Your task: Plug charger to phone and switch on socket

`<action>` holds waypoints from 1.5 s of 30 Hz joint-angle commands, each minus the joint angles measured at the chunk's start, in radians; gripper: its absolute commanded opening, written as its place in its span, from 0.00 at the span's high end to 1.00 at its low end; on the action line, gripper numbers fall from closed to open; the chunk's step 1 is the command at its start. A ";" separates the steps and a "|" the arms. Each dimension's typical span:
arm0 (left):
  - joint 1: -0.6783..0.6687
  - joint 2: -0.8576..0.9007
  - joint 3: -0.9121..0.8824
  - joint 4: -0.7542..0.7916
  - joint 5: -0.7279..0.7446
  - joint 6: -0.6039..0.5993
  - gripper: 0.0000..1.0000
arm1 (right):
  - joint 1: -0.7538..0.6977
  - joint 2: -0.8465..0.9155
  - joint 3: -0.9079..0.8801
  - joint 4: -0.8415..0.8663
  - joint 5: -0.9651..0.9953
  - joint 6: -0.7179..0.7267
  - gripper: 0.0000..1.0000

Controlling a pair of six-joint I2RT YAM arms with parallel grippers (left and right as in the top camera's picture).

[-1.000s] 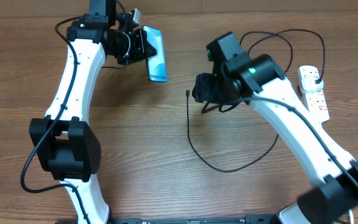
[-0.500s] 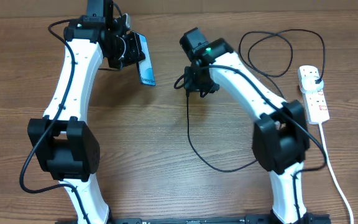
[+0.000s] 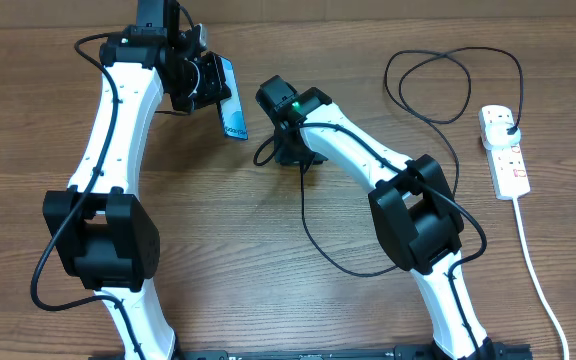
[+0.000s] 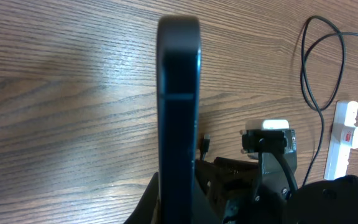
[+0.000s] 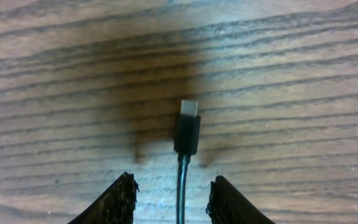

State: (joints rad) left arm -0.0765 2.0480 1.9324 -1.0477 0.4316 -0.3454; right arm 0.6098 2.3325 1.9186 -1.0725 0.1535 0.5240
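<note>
The phone (image 3: 232,108), blue-screened, is held off the table on its edge at the upper left by my left gripper (image 3: 206,84), which is shut on it. In the left wrist view the phone (image 4: 179,93) shows edge-on between the jaws (image 4: 179,208). The charger (image 3: 303,210) lies as a thin black cable on the table. Its connector tip (image 5: 188,121) lies just ahead of my right gripper (image 5: 174,196), which is open with the cable running between its fingers. In the overhead view the right gripper (image 3: 290,152) hovers over that tip. The socket (image 3: 509,160) lies at the far right with the white plug in it.
The charger cable loops across the table's middle and upper right (image 3: 438,60). The socket's thick white cord (image 3: 533,270) runs down toward the front right edge. The socket also shows in the left wrist view (image 4: 344,140).
My right arm has swung left and come over the cable's connector tip. My left gripper has shifted slightly left with the phone, turning it more edge-on.
</note>
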 commanded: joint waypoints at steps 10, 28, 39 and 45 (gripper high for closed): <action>0.006 -0.013 0.013 -0.007 0.006 -0.006 0.96 | -0.010 0.034 0.005 0.016 0.024 0.004 0.62; 0.012 -0.013 0.013 -0.018 0.006 0.006 0.96 | -0.028 0.050 -0.044 0.043 -0.020 0.003 0.86; 0.012 -0.013 0.013 -0.017 0.006 0.005 0.96 | -0.062 0.050 -0.047 0.043 -0.062 -0.027 0.89; 0.012 -0.013 0.013 -0.018 0.006 0.005 0.96 | -0.061 0.050 -0.047 0.043 -0.067 -0.027 0.96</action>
State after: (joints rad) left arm -0.0757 2.0480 1.9324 -1.0702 0.4294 -0.3450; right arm 0.5617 2.3611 1.9079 -1.0267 0.0750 0.5064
